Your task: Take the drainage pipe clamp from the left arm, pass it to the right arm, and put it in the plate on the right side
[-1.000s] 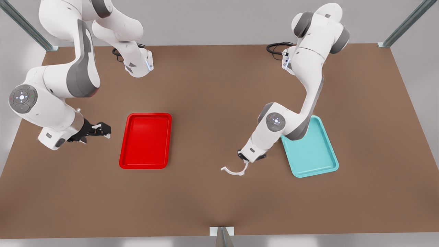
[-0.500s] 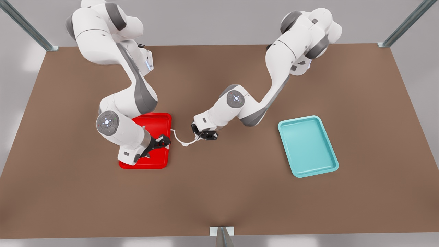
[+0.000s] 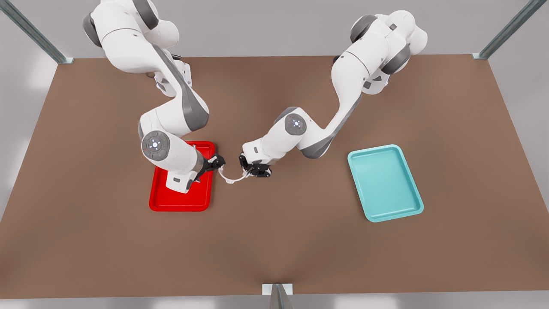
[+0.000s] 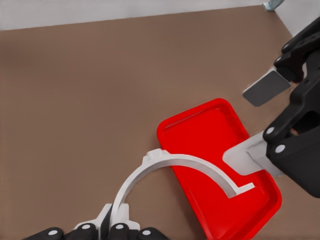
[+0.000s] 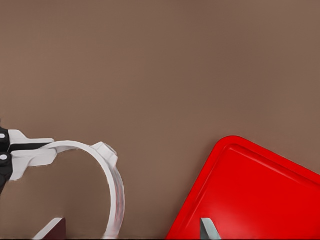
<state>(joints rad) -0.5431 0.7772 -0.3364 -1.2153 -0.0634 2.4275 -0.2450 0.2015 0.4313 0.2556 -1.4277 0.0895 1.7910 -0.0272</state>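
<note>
The white half-ring drainage pipe clamp (image 3: 233,177) hangs above the table just off the red plate's (image 3: 180,198) edge. My left gripper (image 3: 254,170), on the arm at the front view's right, is shut on one end of it; the left wrist view shows that grip (image 4: 117,223) and the clamp (image 4: 175,162) arching away from it. My right gripper (image 3: 217,164), over the plate's corner, is open. In the right wrist view its fingertips (image 5: 50,228) stand either side of the clamp's (image 5: 112,190) free end, without touching it. The left wrist view shows the right gripper (image 4: 255,125) spread open over the plate (image 4: 200,135).
A teal tray (image 3: 386,184) lies on the brown table (image 3: 300,240) at the front view's right, apart from both arms. The red plate (image 5: 260,190) sits under the right arm's wrist. Metal frame posts stand at the table's corners.
The right arm has swung toward the front view's right, bringing its open gripper up to the clamp's free end. The left gripper has held the clamp nearly still since half a second ago.
</note>
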